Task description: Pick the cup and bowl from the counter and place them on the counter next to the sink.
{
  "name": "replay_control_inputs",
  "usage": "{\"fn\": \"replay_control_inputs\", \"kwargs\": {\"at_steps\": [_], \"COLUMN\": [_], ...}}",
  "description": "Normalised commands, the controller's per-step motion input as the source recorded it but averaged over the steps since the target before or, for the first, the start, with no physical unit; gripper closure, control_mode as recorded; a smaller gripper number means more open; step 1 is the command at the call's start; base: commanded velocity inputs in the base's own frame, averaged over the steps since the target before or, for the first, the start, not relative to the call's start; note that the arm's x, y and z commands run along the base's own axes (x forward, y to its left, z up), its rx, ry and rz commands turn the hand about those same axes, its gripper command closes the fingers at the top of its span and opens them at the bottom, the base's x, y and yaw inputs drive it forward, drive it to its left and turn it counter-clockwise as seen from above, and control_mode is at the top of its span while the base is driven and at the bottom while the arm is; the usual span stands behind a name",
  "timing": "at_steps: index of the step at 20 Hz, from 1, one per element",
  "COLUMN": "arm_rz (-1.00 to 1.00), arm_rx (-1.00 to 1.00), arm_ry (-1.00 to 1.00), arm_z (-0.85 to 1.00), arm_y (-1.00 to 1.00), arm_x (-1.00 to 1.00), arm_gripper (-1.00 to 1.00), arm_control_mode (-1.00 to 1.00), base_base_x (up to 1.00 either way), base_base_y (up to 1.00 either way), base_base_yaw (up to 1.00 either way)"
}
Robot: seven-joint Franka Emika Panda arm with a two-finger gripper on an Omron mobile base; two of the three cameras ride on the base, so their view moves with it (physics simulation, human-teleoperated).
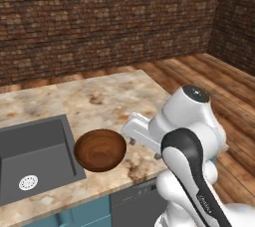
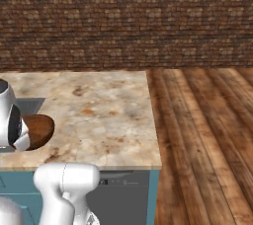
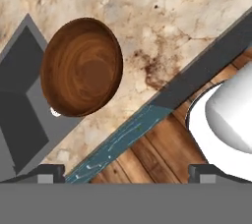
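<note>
The dark-brown wooden bowl (image 1: 99, 150) (image 2: 39, 130) (image 3: 81, 67) stands upright and empty on the beige marbled counter (image 1: 99, 96) (image 2: 99, 105) (image 3: 162, 16), right against the right rim of the dark grey sink (image 1: 30, 156) (image 3: 19, 70). My gripper (image 3: 128, 174) hovers above the counter's front edge, to the right of the bowl and apart from it. Its fingertips (image 3: 49, 171) stand wide open with nothing between them. The cup is out of view.
A dark grey appliance front (image 1: 132, 201) (image 2: 123, 194) sits under the counter among teal cabinets. The counter ends on the right at a wooden floor (image 2: 197, 135). A brick wall (image 1: 99, 17) runs behind. My own arm (image 1: 194, 136) crowds the front right.
</note>
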Motion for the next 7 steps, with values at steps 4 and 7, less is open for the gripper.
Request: {"fn": "replay_control_inputs", "kwargs": {"at_steps": [4, 7], "arm_rz": [0.0, 0.06], "arm_rx": [0.0, 0.0], "arm_ry": [-0.15, -0.18], "arm_z": [0.64, 0.54], "arm_y": [0.0, 0.0], "arm_x": [-0.89, -0.76], "arm_gripper": [-1.0, -1.0], "arm_control_mode": [-1.0, -1.0], "base_base_x": [0.0, 0.0], "base_base_y": [0.0, 0.0], "base_base_yaw": [0.0, 0.0]}}
